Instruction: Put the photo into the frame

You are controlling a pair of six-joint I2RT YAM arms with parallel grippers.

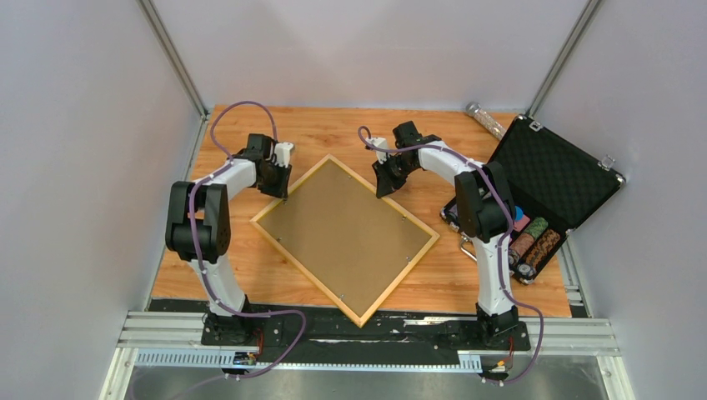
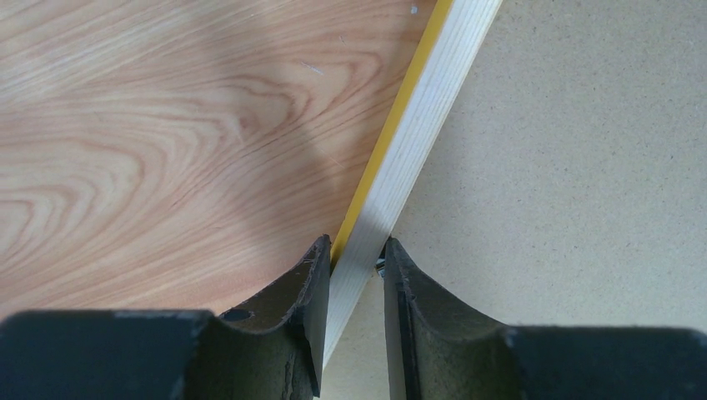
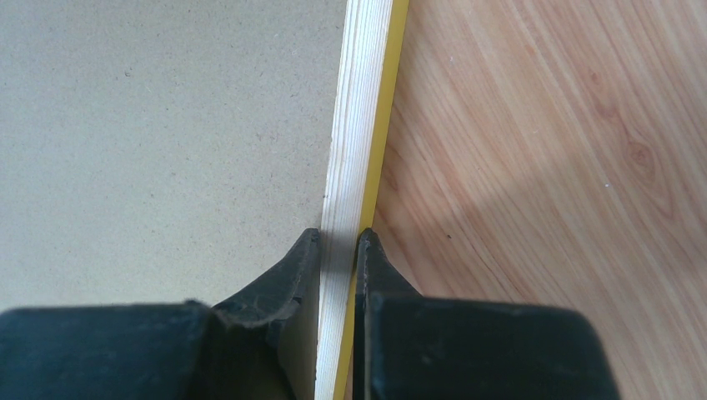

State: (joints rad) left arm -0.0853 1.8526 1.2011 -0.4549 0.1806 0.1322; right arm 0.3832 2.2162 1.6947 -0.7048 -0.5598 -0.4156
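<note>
Holding the frame by two far rails, face down at mid-table
Lies diagonal on the table, backing board up, near corner almost at the near edge; shows no photo anywhere. Pinched across the thin wooden rail by the left gripper and the right gripper, each clamped on the wood. Probably light, stiff, broad: calls for level lifting from both rails

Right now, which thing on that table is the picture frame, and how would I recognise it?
Start with the wooden table and look at its centre. The frame lies there back up, turned like a diamond. It is a flat brown board with a thin yellow border, unlike the open black case at the right.
</note>
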